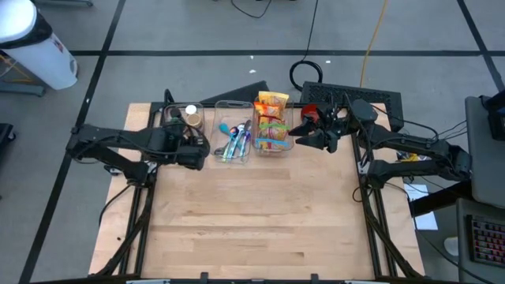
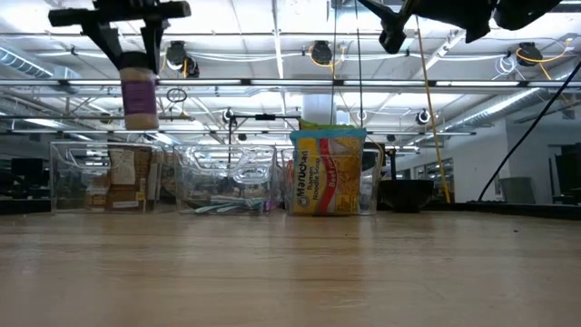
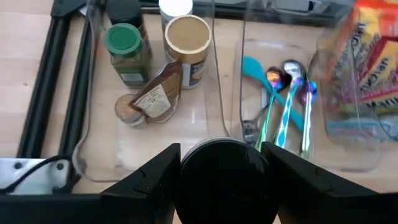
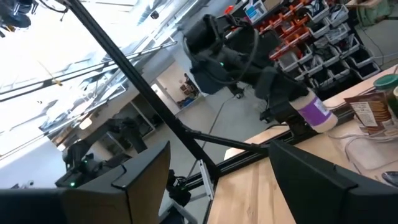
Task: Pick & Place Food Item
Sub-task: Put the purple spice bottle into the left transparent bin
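Note:
A spice jar [image 2: 139, 94] with a black lid and a purple label hangs in my left gripper [image 2: 136, 41], high over the leftmost clear bin [image 1: 189, 120]. That bin holds other spice jars [image 3: 127, 53] and a brown packet [image 3: 157, 96]. The middle bin [image 1: 234, 136] holds coloured spoons, and the right bin [image 1: 271, 122] holds ramen packets [image 2: 329, 171]. My right gripper [image 1: 306, 132] hovers open beside the ramen bin, raised well off the table, with nothing between its fingers [image 4: 140, 180]. My left gripper pinches the jar at its black-lidded top end [image 3: 221, 171] between its two fingers [image 3: 155, 180], one on each side. The fingers come from above, slanting down. The jar hangs upright below them [image 2: 139, 104], clear of the table and the bin.
The three bins stand in a row along the table's far edge. The wooden tabletop [image 1: 252, 221] in front of them lies bare. A black box [image 1: 371, 102] and cables sit behind the right arm, and black frame bars [image 3: 43, 81] run along the table's left side.

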You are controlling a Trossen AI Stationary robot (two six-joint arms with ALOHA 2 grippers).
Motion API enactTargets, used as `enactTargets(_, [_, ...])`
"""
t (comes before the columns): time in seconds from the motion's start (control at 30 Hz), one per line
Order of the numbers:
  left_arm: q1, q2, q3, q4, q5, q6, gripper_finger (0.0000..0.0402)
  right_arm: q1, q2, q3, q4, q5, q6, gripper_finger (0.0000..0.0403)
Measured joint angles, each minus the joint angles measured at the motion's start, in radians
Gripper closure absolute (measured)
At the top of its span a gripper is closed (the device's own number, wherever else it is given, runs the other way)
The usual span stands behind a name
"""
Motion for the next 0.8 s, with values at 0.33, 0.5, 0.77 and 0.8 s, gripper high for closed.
enactTargets(0.33, [0.097,-0.001,-0.078,0.004,-0.002,-0.012,0.0195,0.0,0.0,0.0,-0.01,0.001,0.003,0.0138])
enactTargets(0.5, [0.156,0.0,-0.125,0.055,0.0,-0.005,0.0195,0.0,0.0,-0.001,-0.053,0.023,0.0,0.0138])
enactTargets(0.77, [0.234,0.0,-0.201,0.218,0.017,0.078,0.0195,0.022,0.0,-0.001,-0.06,0.024,-0.022,0.0138])
enactTargets(0.8, [0.241,0.0,-0.214,0.235,0.021,0.085,0.0195,0.027,0.0,-0.001,-0.06,0.027,-0.023,0.0138])
